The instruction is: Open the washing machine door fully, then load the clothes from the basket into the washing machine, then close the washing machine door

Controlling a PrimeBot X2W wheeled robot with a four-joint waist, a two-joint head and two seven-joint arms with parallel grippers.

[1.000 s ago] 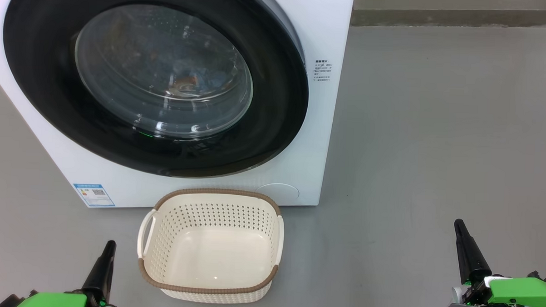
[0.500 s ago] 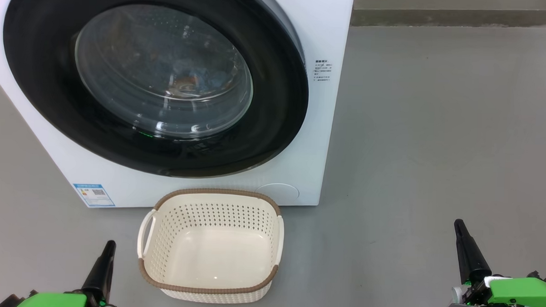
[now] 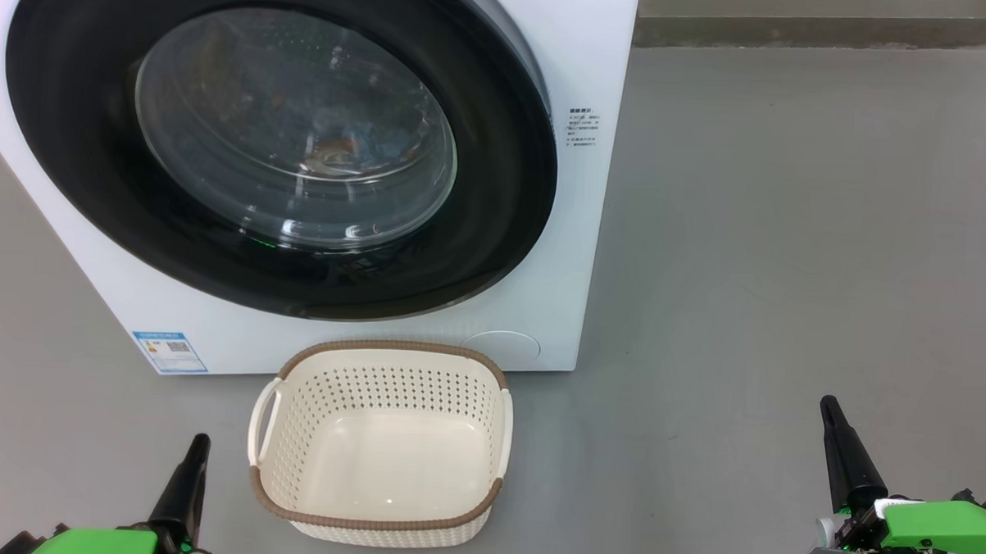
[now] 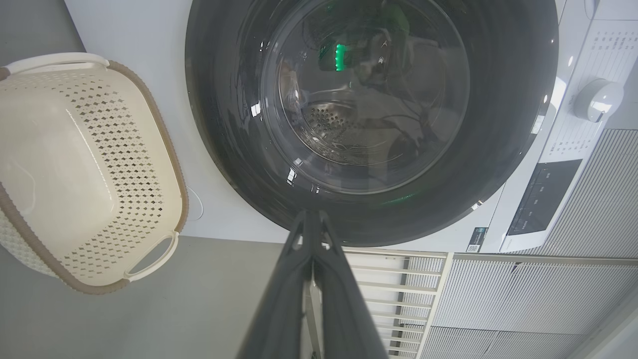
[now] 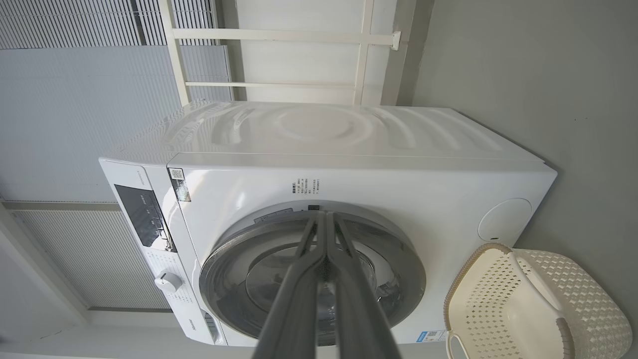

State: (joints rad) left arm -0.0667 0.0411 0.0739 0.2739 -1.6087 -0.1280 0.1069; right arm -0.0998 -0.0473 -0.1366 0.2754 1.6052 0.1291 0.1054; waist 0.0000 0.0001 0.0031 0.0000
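The white washing machine (image 3: 598,84) stands ahead with its round black-rimmed door (image 3: 496,187) shut flat against the front. Through the glass bowl, the clothes (image 3: 342,145) show dimly as blue and orange-brown fabric inside the drum. The cream basket (image 3: 392,346) sits on the floor just before the machine, with nothing in it. My left gripper (image 3: 198,443) is shut at the lower left, beside the basket's left handle. My right gripper (image 3: 827,403) is shut at the lower right, well clear of the machine. In the wrist views each gripper (image 4: 310,215) (image 5: 324,215) has its fingers pressed together, holding nothing.
Grey floor (image 3: 789,238) stretches open to the right of the machine. A wall base (image 3: 830,30) runs along the back. The control knob (image 4: 598,99) and dark panel (image 4: 541,199) sit on the machine's top front. A white railing (image 5: 279,35) and ribbed panels stand behind it.
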